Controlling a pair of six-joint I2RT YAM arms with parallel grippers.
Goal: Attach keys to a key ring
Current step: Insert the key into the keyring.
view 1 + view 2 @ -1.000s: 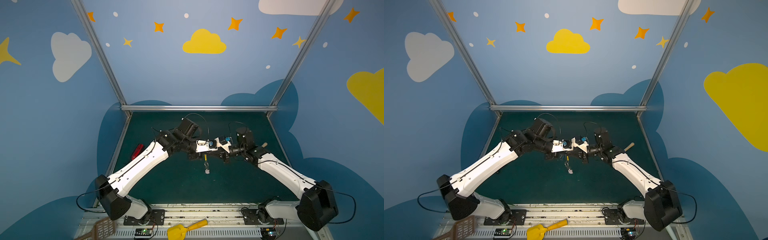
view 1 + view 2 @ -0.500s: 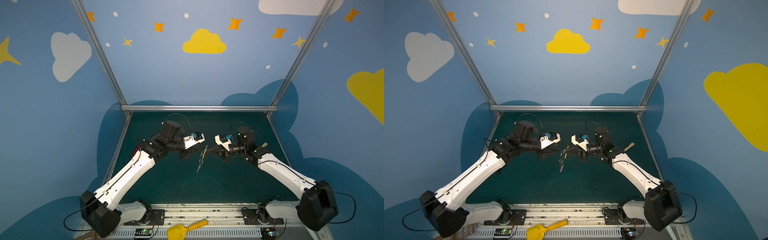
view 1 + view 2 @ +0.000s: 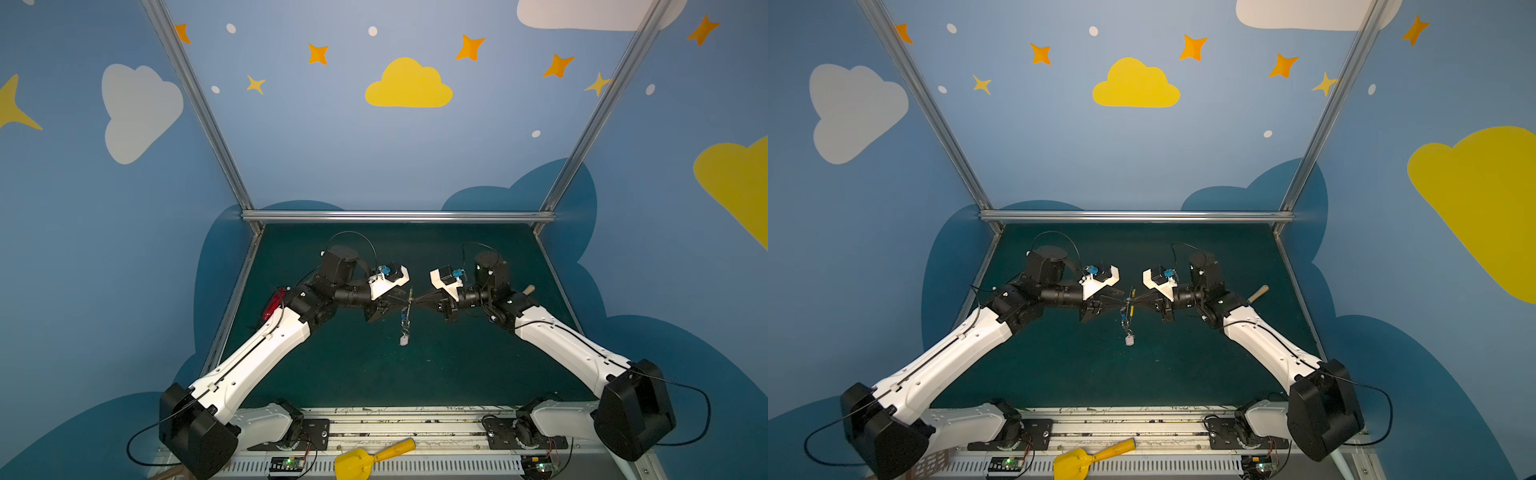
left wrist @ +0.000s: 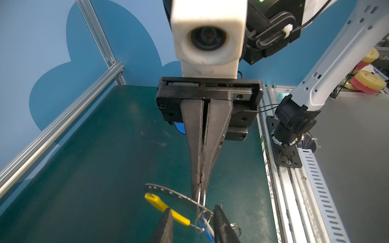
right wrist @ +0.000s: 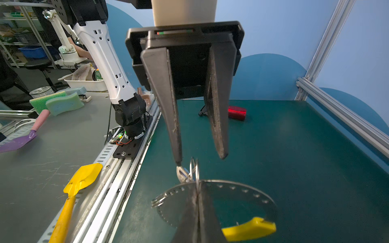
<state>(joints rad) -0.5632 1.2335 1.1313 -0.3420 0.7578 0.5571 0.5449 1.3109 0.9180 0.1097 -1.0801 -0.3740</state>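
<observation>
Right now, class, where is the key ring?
In both top views the key ring is mid-table, pinched by the right gripper, facing the open left gripper.

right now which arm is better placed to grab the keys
Left. The left gripper is open, with its jaws on either side of the keys. The right gripper is shut on the key ring, so it is not free.
</observation>
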